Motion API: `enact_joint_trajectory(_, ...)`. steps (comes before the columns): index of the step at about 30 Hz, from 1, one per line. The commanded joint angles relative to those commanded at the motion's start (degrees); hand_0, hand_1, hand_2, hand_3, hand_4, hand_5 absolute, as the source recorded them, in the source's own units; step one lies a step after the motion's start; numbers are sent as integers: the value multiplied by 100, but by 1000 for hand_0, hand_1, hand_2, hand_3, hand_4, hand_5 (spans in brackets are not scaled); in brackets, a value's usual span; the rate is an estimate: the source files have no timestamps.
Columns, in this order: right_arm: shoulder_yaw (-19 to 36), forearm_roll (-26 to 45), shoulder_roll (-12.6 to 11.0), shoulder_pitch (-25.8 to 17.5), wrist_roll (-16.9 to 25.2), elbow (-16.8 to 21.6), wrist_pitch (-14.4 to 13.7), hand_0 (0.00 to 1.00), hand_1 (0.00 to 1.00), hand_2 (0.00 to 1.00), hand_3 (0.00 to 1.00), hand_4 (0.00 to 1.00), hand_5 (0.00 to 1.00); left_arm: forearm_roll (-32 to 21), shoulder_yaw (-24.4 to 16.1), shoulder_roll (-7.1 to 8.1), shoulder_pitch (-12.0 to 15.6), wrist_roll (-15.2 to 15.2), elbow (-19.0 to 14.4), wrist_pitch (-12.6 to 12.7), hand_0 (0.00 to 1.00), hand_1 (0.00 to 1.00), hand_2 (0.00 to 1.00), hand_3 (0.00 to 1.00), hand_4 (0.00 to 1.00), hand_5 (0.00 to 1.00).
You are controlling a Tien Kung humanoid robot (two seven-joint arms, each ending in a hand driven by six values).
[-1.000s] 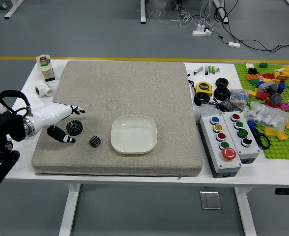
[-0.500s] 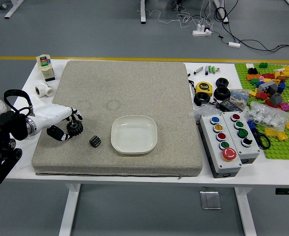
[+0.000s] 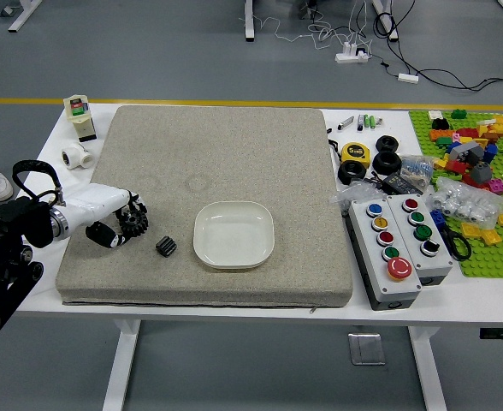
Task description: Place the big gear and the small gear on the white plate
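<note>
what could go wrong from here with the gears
The left hand has its fingers curled around the big gear, whose dark toothed rim could perhaps slip if the grip is poor. The small gear lies between that hand and the white plate, so a low carry might knock it. The plate is shallow, so a gear set near its rim could tip or roll off.

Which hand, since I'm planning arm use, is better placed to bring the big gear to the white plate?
Left, I'd say: the left hand has its fingers around the big gear; no right hand shows.
</note>
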Motion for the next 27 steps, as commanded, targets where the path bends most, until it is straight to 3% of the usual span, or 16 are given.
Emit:
enact_joint_trajectory(1, 0, -1, 0, -2, 0, 0, 0, 748, 790, 819, 728, 899, 781, 0, -16, 1, 4, 7, -7, -2, 434, 471, 507, 547, 249, 2)
enact_joint_trajectory(2, 0, -2, 0, -3, 0, 0, -1, 749, 790, 819, 728, 899, 780, 0, -30, 3, 8, 13, -14, -4, 403, 436, 477, 529, 173, 2)
enact_joint_trajectory(17, 7, 1, 7, 15, -2, -2, -2, 749, 789, 819, 729, 900, 779, -356, -307, -16, 29, 108, -251, 19, 390, 424, 469, 528, 179, 2)
enact_joint_trajectory(25, 15, 0, 6, 28, -1, 0, -1, 748, 790, 819, 728, 900, 780, -581, -122, -68, 33, 166, -866, 45, 391, 424, 472, 535, 201, 2)
enact_joint_trajectory(27, 19, -5, 4, 33, -2, 1, -1, 748, 789, 819, 729, 900, 778, -656, -7, -132, 10, 191, -1110, 49, 391, 430, 479, 544, 246, 2)
